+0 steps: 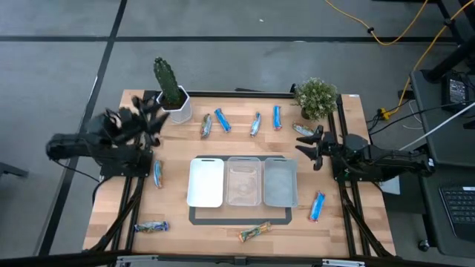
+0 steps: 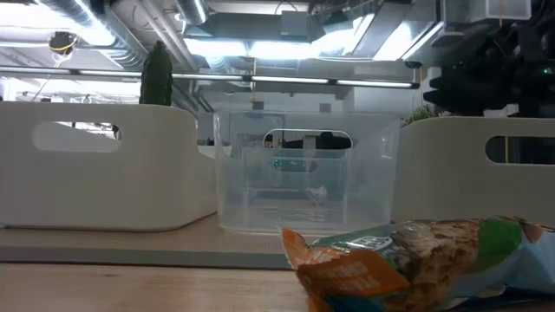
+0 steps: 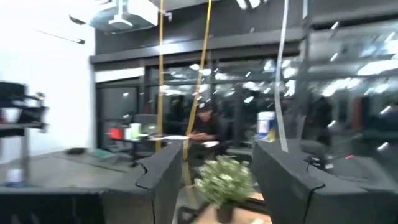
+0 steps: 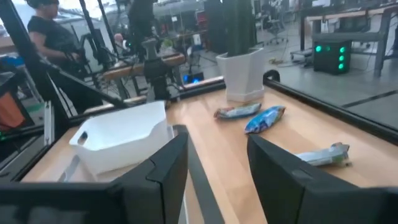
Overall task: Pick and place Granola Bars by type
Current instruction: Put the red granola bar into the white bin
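Observation:
Several granola bars lie flat on the wooden table. Blue ones lie at the far side, at the left and at the right. Silvery ones lie at the far side. A greenish-gold one lies near the front edge and fills the foreground of the low view. My left gripper is raised at the far left, open and empty. My right gripper is open and empty beside the grey tray.
Three trays stand side by side mid-table: white, clear, grey. A potted cactus stands at the far left and a bushy plant at the far right. Another bar lies at the front left. A person is beyond the table.

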Robot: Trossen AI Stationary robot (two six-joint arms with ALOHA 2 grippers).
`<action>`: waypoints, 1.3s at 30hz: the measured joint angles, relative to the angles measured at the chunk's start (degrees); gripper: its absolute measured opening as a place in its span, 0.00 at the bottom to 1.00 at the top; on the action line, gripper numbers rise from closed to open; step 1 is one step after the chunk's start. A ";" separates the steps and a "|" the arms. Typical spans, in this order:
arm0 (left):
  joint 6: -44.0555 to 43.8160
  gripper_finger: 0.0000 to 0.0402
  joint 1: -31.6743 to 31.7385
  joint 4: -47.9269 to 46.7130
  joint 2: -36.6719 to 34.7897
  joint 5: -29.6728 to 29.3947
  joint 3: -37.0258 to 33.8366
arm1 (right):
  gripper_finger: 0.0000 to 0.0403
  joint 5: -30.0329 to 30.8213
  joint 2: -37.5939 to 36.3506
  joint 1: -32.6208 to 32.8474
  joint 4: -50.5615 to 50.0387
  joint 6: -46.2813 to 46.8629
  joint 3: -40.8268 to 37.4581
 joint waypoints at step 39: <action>-34.73 0.47 25.36 -60.73 75.94 15.86 42.27 | 0.42 0.00 0.03 0.00 1.25 0.06 0.00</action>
